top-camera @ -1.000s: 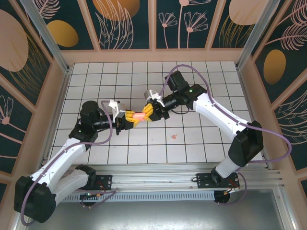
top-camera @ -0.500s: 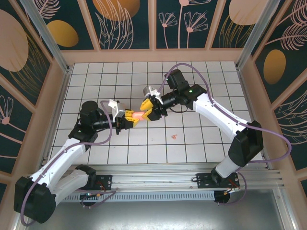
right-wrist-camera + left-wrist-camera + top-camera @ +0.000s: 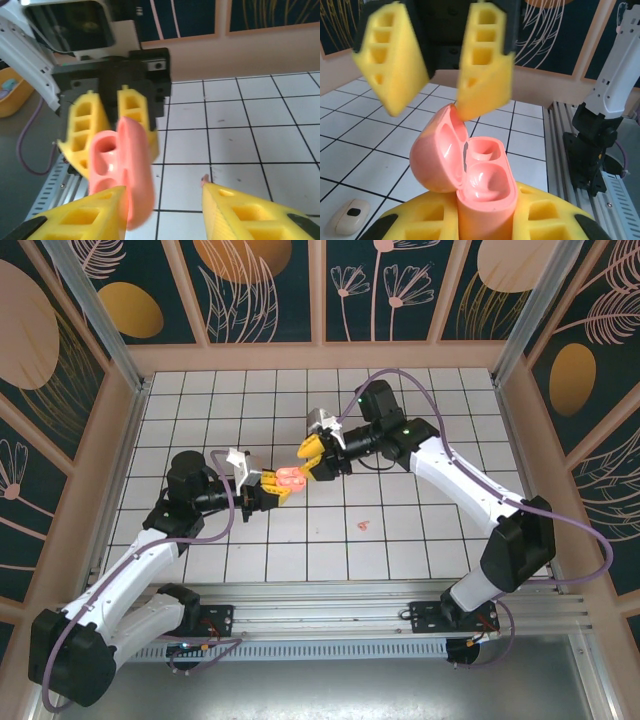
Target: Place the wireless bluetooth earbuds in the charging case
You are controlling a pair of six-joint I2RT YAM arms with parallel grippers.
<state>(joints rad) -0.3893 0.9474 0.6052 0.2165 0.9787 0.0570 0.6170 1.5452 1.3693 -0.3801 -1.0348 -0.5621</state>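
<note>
1. A white tiled table (image 3: 400, 400) with a dark grid sits inside walls of dark teal panels (image 3: 260, 290) painted with leaves and flowers. Both arms meet over the middle of the tiles.
2. The left gripper (image 3: 278, 487) is clamped on the lower half of the charging case (image 3: 482, 185), a salmon-pink pod held up off the table with its opening facing up.
3. The case's hinged lid (image 3: 437, 160) is swung back, so the opening step looks done. Two rounded wells (image 3: 485, 150) show inside, and both are empty.
4. The right gripper (image 3: 434, 100) is just beside the case with its jaws apart and nothing between them. In the left wrist view, one yellow fingertip (image 3: 467, 112) sits right at the lid's upper rim, touching it or very nearly so.
5. A tiny pink bit lies on a tile toward the near edge, well apart from both grippers. No earbud has been picked up yet.
6. A small cream oval piece (image 3: 350, 216) with a dark centre also lies on the tiles below the case. It may be one of the earbuds.
7. As I judge it, fetching each earbud, seating it in a well and closing the lid all remain.
</note>
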